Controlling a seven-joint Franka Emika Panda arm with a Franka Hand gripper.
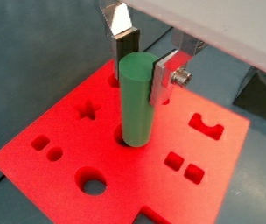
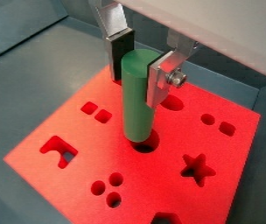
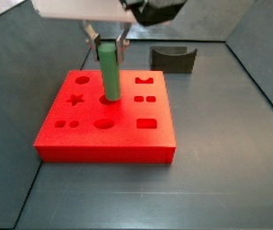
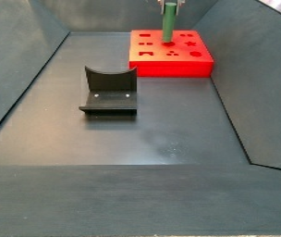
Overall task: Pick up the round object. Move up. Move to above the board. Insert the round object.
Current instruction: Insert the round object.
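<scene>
Green peg [image 1: 136, 98], the round object of this job, stands upright with its lower end still just above a circular hole of the red board [image 3: 103, 135], and the gripper [image 2: 139, 59] is at its top. In both wrist views the silver fingers flank the peg's upper end; one finger [image 1: 167, 77] lies against it, and so does the other, holding the peg up between them.

From where I stand, the risk is a crooked finish. If the peg is not fully seated and the fingers part early, it may lean in the hole. If the arm presses down while slightly off the hole's axis, the peg could bind against the rim and shove the board along the floor. Pulling up with a pad dragging could lift the peg back out.

The board sits on a smooth dark grey floor [image 4: 155, 130] inside a tray with sloped walls, at the far end in a side view. The dark fixture [image 4: 108, 90] stands nearer the middle, well apart from the board.
</scene>
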